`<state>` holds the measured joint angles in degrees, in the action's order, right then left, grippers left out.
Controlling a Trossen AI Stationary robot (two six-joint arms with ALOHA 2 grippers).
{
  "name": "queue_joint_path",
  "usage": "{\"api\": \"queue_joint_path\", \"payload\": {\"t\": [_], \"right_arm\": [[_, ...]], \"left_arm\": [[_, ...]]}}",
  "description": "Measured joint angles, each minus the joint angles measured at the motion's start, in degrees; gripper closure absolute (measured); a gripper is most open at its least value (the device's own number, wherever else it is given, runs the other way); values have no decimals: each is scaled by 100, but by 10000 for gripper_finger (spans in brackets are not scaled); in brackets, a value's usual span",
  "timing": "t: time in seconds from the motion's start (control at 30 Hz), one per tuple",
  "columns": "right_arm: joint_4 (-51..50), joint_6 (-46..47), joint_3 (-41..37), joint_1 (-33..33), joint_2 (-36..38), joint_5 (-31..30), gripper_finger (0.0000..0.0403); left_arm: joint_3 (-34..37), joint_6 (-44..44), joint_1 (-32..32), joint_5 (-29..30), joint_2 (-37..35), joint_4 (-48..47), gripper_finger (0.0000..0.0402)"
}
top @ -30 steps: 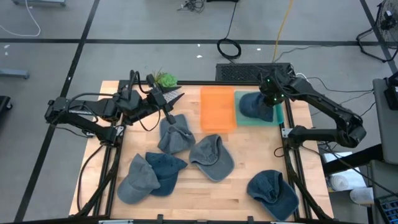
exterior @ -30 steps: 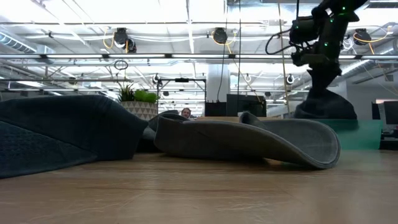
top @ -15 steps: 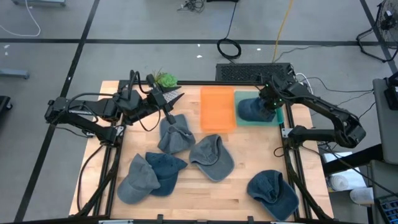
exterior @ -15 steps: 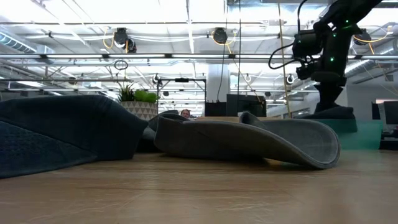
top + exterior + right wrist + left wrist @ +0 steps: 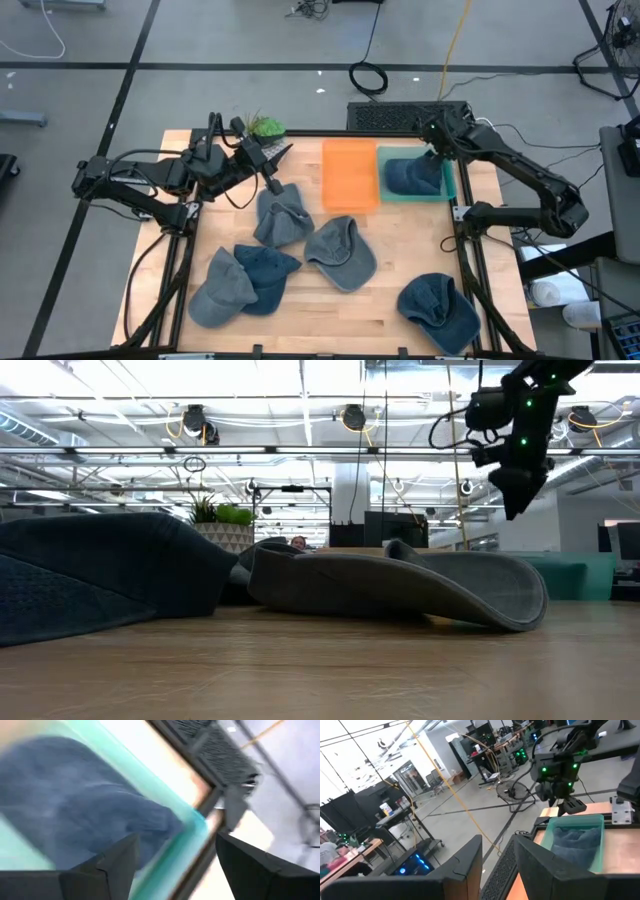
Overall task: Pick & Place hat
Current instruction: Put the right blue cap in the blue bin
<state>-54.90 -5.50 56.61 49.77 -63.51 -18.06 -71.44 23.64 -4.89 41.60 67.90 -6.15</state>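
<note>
Six caps in total on this wooden table (image 5: 400, 255), which is the biggest thing in the overhead shot, and honestly I can't read a logo, label or any lettering on a single one of them or on the bins. Next in size are the two arms: the left one reaches in from the table's left edge and its left gripper (image 5: 283, 153) hangs in the air near the back, high up by the potted plant, with nothing between its fingers that I can see; whether they're apart or together I can't tell from these views. The right gripper (image 5: 432, 136) hangs over the back edge of the teal bin (image 5: 447, 188), fingers spread apart with nothing in them, and in the low view it sits clearly up in the air. Then the bins: an orange bin (image 5: 349, 173) with nothing in it, and the teal one touching it on the right. The task hat, a dark blue cap (image 5: 412, 176), lies inside the teal bin, apart from the gripper above it. Loose on the table: a grey cap in the middle (image 5: 340, 252), a pair of overlapping caps front left (grey-blue cap (image 5: 221, 288) over a navy cap (image 5: 268, 274)), and a blue cap at the front right (image 5: 438, 310). Smallest bit is a little green potted plant (image 5: 265, 127) at the back edge.
</note>
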Motion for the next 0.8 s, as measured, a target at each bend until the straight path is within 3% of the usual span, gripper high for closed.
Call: {"api": "queue_joint_path", "payload": {"t": [0.23, 0.43, 0.67, 0.8], "right_arm": [[-44, 524, 119, -302, -2, 1204, 147], [349, 646, 119, -584, -2, 1376, 135], [477, 695, 119, -793, -2, 1388, 84], [449, 775, 119, -885, -2, 1839, 62]], "left_arm": [[0, -188, 0, -4, 0, 41, 277], [5, -610, 0, -8, -204, 37, 277], [4, -788, -13, -311, -610, -244, 276], [6, -1111, -59, -559, -890, -585, 276]]}}
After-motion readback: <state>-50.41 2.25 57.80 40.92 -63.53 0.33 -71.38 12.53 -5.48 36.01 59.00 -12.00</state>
